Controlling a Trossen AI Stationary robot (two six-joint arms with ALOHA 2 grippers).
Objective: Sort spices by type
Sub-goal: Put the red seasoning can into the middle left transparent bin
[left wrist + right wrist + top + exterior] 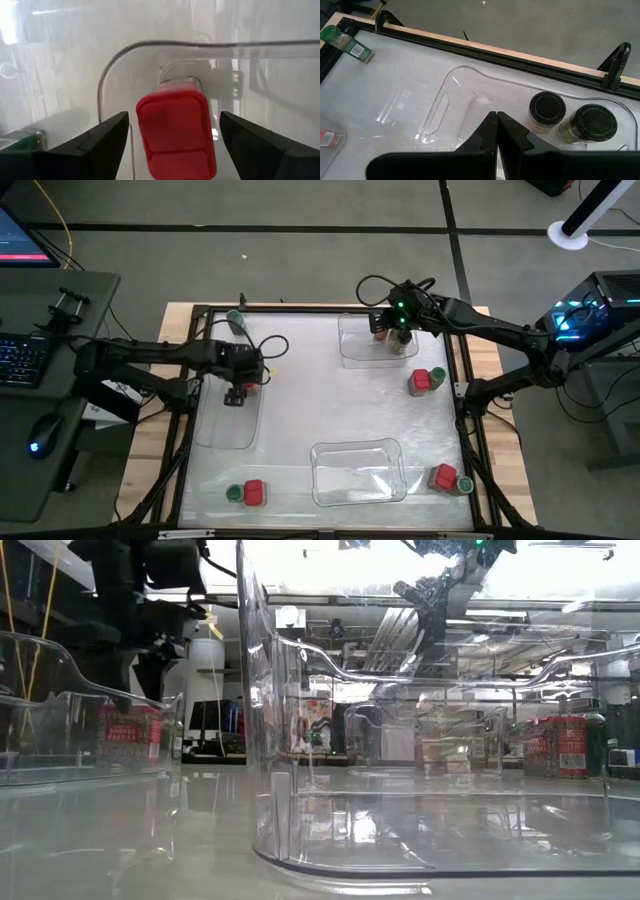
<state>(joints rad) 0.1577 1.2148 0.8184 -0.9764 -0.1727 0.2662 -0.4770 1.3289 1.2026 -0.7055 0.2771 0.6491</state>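
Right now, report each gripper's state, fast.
Left gripper: open, fingers apart on either side of a red spice box in the left tray.
Right gripper: shut, holding nothing.

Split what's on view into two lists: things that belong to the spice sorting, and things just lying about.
Belongs to the sorting:
- red square-topped spice box between the open left gripper fingers
- two dark-lidded jars in the clear plastic tray
- green-lidded jar standing by the frame
- shut right gripper

Lying about:
- keyboard
- computer mouse

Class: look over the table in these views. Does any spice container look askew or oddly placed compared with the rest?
No. The green-lidded jar near the table's far left corner stands upright, label showing, like the two dark-lidded jars in the far tray.
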